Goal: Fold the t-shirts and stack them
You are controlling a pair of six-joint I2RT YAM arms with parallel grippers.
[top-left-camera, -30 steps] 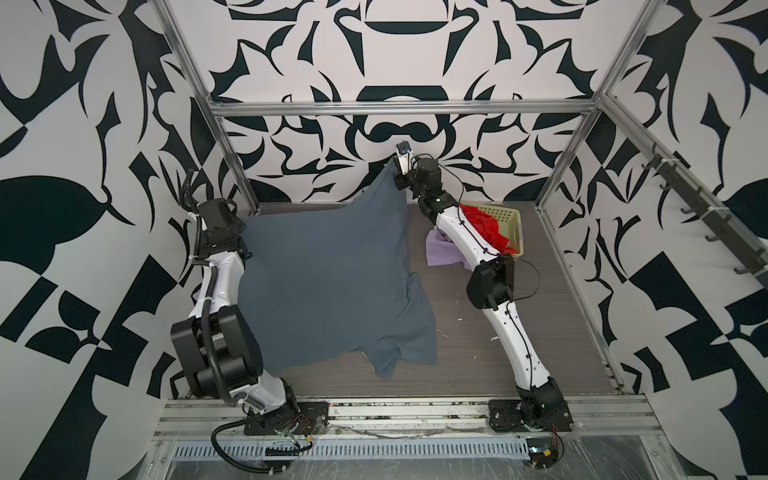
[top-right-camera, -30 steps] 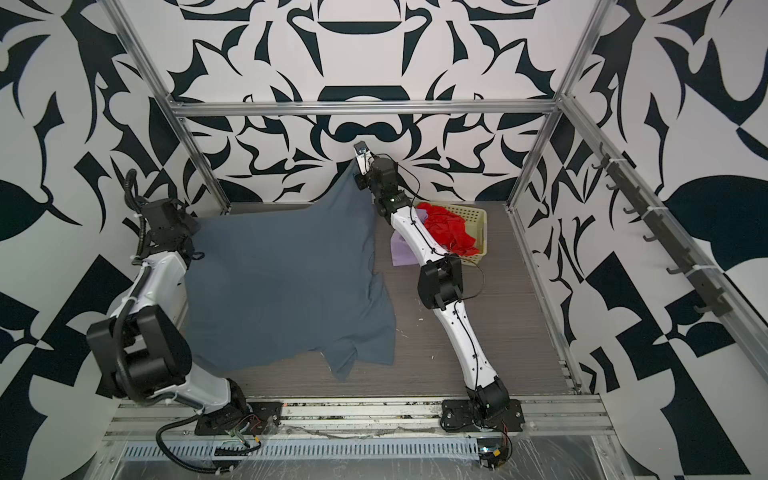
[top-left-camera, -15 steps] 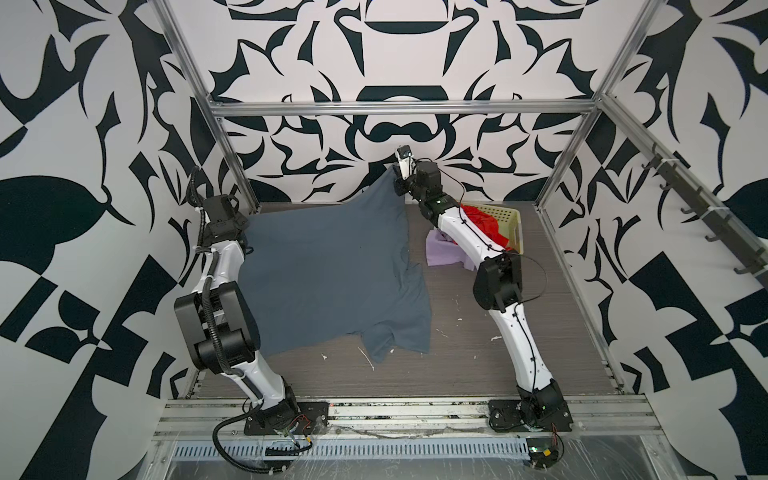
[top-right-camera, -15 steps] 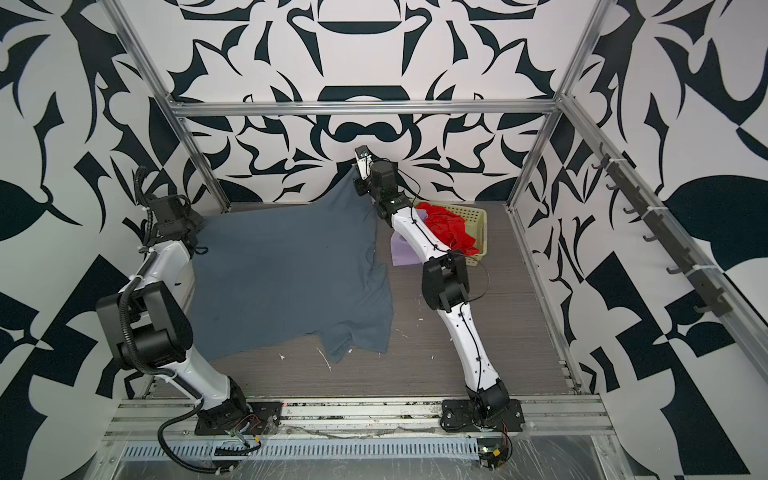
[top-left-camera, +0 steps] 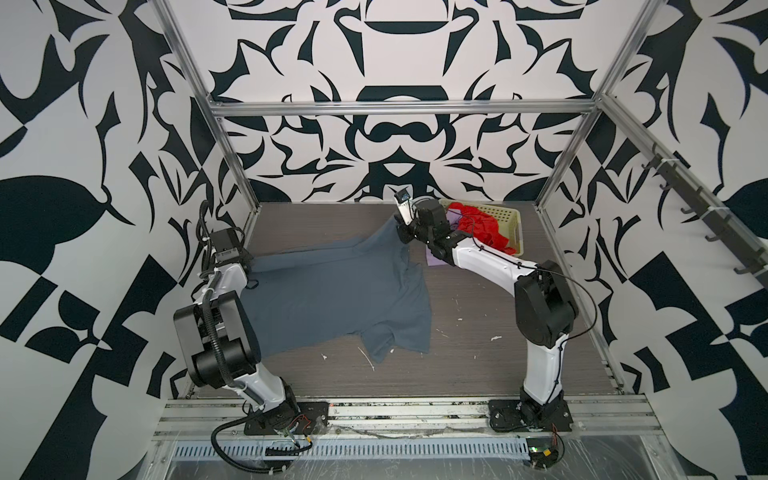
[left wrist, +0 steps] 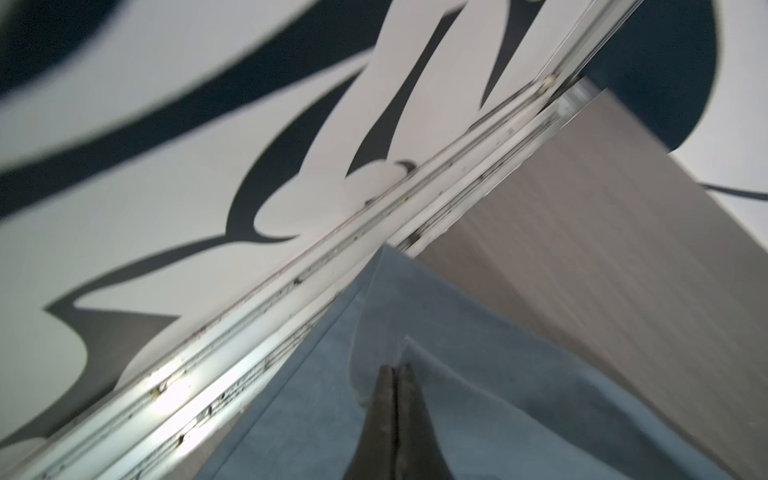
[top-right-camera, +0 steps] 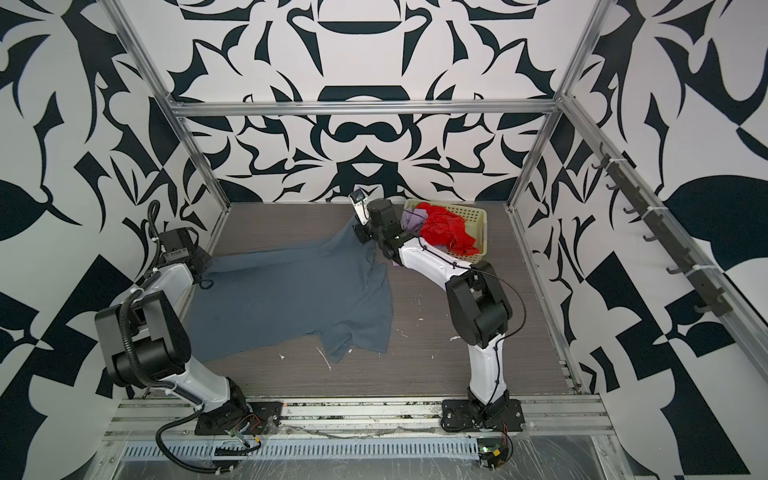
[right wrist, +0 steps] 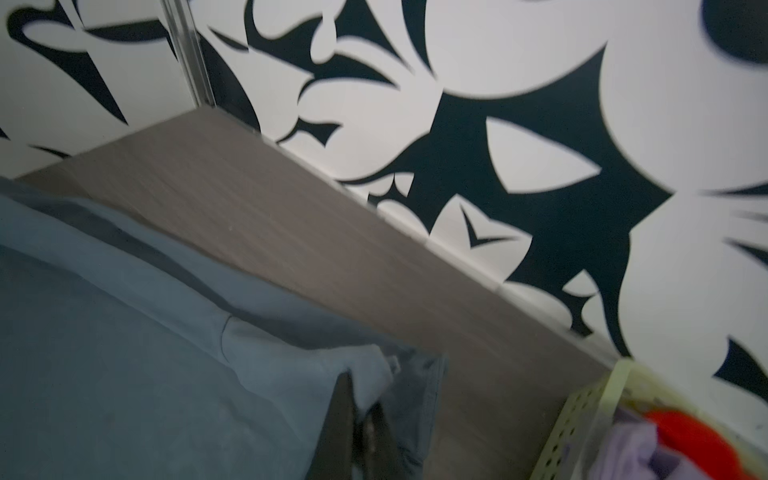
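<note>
Left claw [left wrist: 394,372]: pressed together, pinching the left corner of the slate blue-grey shirt [top-left-camera: 332,299].
Shirt: spread on the counter [top-left-camera: 469,332], its held edge running from that claw to the far centre.
Right claw [right wrist: 359,411]: pinching the opposite corner.
Red shirt [top-left-camera: 478,226], lilac shirt [top-right-camera: 413,218]: at the basket [top-left-camera: 512,218].
The wrist views showed the pinches. Only the top views showed the loose near hem.

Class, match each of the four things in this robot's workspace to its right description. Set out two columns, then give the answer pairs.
Column one:
1 blue-grey t-shirt
2 red t-shirt
3 lilac t-shirt
4 basket

Column two:
a cream, perforated
b spread over the table
c mostly hidden, peeking out at the basket's end
d heaped, spilling over the basket's rim

Pairs: 1-b, 2-d, 3-c, 4-a
</note>
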